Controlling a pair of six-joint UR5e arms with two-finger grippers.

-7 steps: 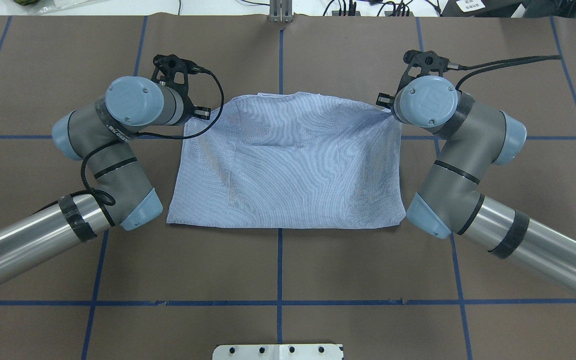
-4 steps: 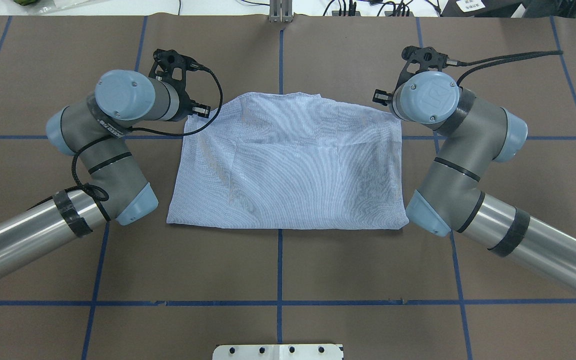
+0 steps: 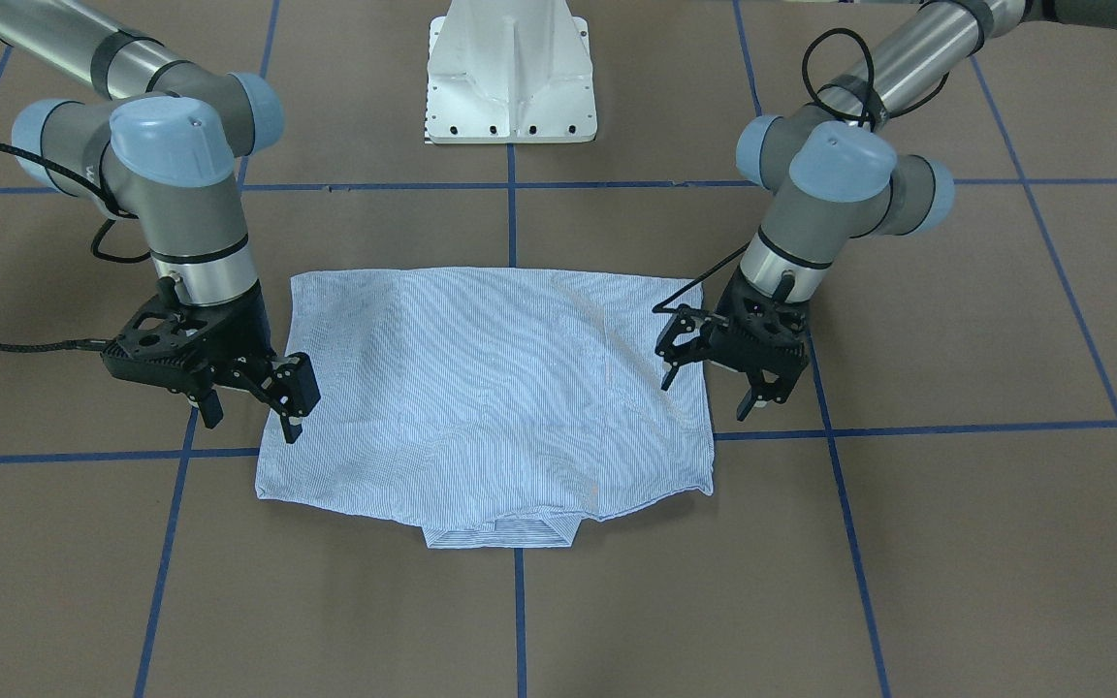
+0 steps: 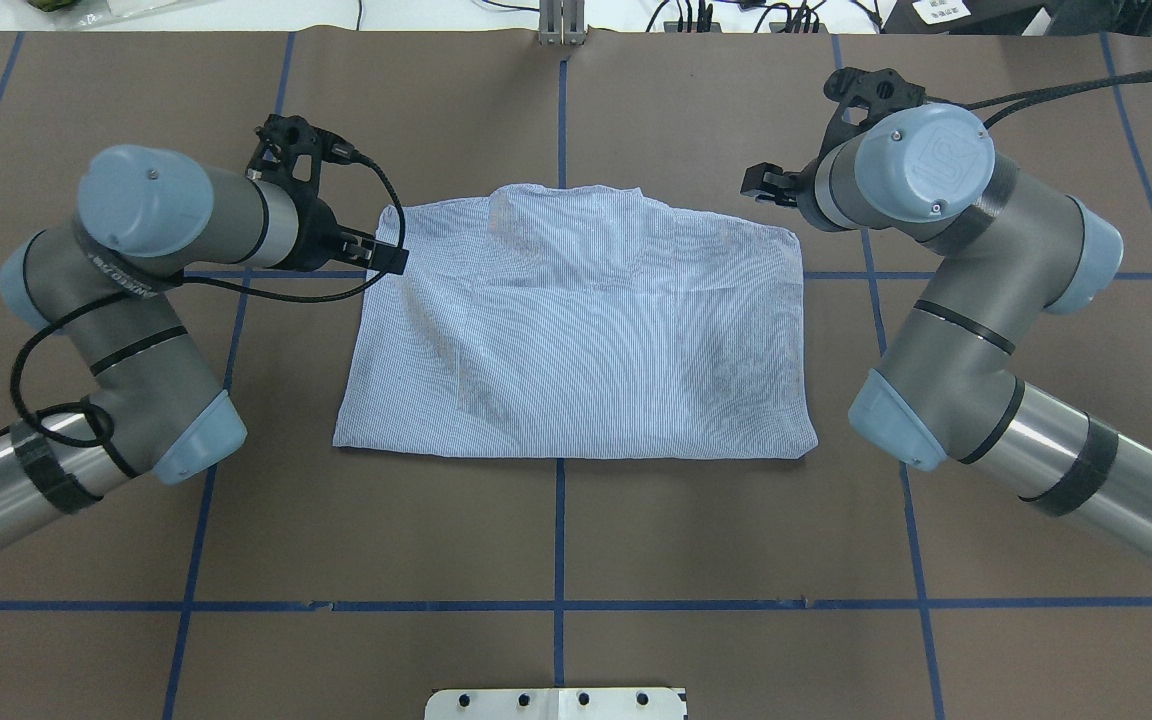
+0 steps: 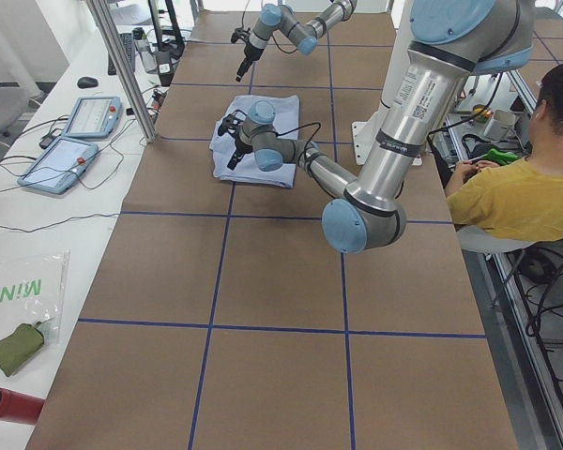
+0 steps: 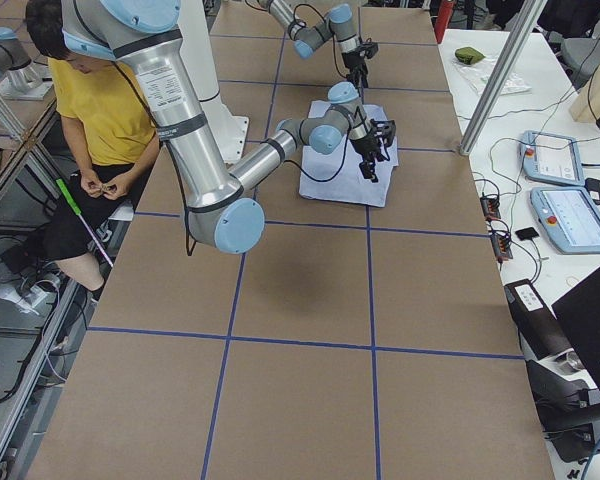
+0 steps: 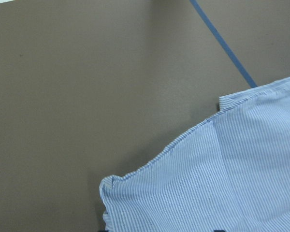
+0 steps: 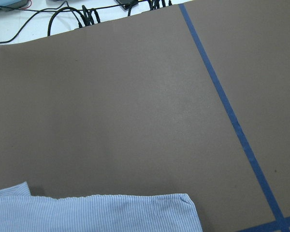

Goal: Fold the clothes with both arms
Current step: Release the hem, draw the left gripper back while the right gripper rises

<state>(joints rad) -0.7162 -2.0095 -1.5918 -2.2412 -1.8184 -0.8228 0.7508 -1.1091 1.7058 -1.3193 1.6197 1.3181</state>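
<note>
**Item:** light blue striped shirt.
**Place:** centre of the overhead view, on the brown-covered table.
**Condition:** doubled over into a rough rectangle and lying flat. The collar juts out past the bottom edge in the front-facing view. Nothing grips the shirt.

**Item:** left gripper.
**Place:** right of centre in the front-facing view, over the shirt's right edge.
**Condition:** fingers spread and empty.

**Item:** right gripper.
**Place:** left of centre in the same view, at the shirt's left edge.
**Condition:** fingers spread and empty.

**Wrist views:**
- Left wrist: a shirt corner sits in the lower right of the frame.
- Right wrist: a strip of the shirt's edge runs along the lower left.
- No fingers show in either view.

**Change noted:**
- A second ago, in the overhead view, both grippers sit at the shirt's top corners, and the top edge is humped between them.
- Now both grippers are off the cloth and have lifted and opened, still at the upper left and upper right of that frame.
- The hump has sunk, and the top layer rests on the one beneath.

**Assessment:**
- This fold appears laid and released.
- The left edge slants in the overhead view, so the rectangle is not quite square.
- The shirt is still wide, so a further fold, or a straightening of that edge, probably remains.
- Both arms stand clear enough to come in for a fresh grasp.
</note>
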